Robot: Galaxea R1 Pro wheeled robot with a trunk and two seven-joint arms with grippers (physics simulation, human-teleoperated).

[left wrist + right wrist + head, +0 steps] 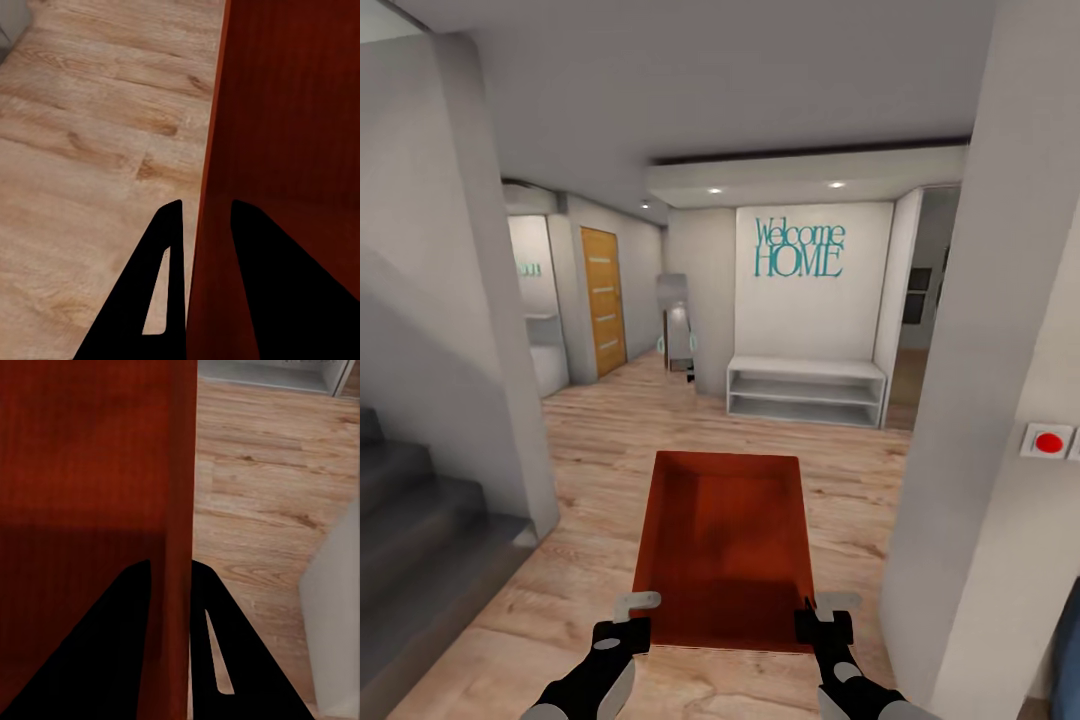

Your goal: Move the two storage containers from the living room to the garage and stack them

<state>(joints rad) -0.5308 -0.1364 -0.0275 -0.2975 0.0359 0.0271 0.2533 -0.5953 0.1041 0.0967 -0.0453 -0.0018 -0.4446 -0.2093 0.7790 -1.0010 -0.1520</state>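
Observation:
An orange-red open-top storage container (722, 545) hangs in front of me above the light wood-plank floor, carried between both arms. My left gripper (628, 628) is shut on its near left wall, and my right gripper (822, 622) is shut on its near right wall. In the left wrist view the container's wall (214, 150) runs between the two dark fingers (169, 247), one inside and one outside. The right wrist view shows the same grip, the wall (180, 472) clamped between its fingers (206, 600). The container looks empty inside.
A grey staircase (420, 540) rises at the left beside a white wall. A white pillar (980, 400) with a red button (1048, 441) stands close on the right. Ahead lie wood floor, a low white shelf bench (805, 391) under a "Welcome HOME" sign, and a wooden door (603, 297).

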